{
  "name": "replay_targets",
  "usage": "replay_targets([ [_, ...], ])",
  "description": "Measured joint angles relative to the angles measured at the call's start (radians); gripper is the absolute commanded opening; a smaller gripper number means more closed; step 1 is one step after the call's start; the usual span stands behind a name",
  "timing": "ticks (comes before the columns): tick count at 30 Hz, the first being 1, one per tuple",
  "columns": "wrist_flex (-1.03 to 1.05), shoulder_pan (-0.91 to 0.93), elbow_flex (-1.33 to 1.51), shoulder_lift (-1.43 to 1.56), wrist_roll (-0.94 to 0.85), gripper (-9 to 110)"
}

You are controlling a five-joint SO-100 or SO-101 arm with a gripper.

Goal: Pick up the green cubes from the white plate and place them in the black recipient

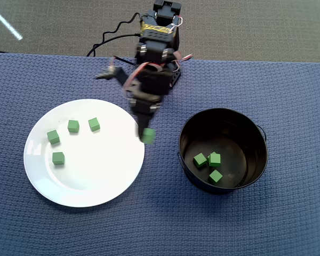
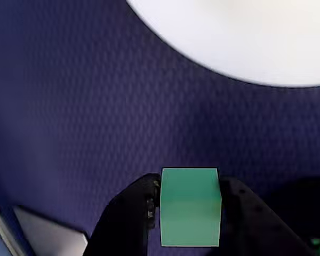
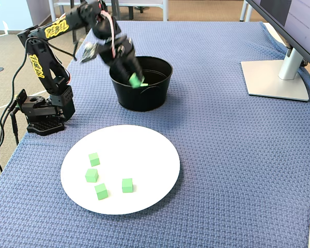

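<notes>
My gripper [image 1: 148, 134] is shut on one green cube [image 1: 149, 136] and holds it in the air between the white plate [image 1: 96, 173] and the black recipient [image 1: 189, 133]. In the wrist view the cube [image 2: 190, 207] sits squarely between the two black fingers [image 2: 129, 216] over blue cloth, with the plate's rim [image 2: 240, 37] at the top. Several green cubes [image 1: 73, 126] lie on the plate's left half. Three more [image 1: 214, 159] lie on the recipient's bottom. In the fixed view the held cube [image 3: 136, 80] hangs at the recipient's left wall [image 3: 144, 101].
A blue woven cloth [image 1: 266, 224] covers the table. The arm's base [image 3: 44, 116] is clamped at the table's left edge in the fixed view. A monitor stand [image 3: 276, 77] stands at the far right. A dark cable [image 1: 109, 34] runs behind the arm.
</notes>
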Motion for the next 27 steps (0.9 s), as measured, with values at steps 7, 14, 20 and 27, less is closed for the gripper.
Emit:
replay_targets([
  [7, 0.003, -0.27, -0.052, -0.081, 0.087, 0],
  [14, 0.003, -0.43, -0.132, -0.281, 0.08, 0],
  [20, 0.003, -0.522, -0.158, -0.385, 0.051, 0],
  [27, 0.003, -0.537, -0.158, -0.387, 0.015, 40],
])
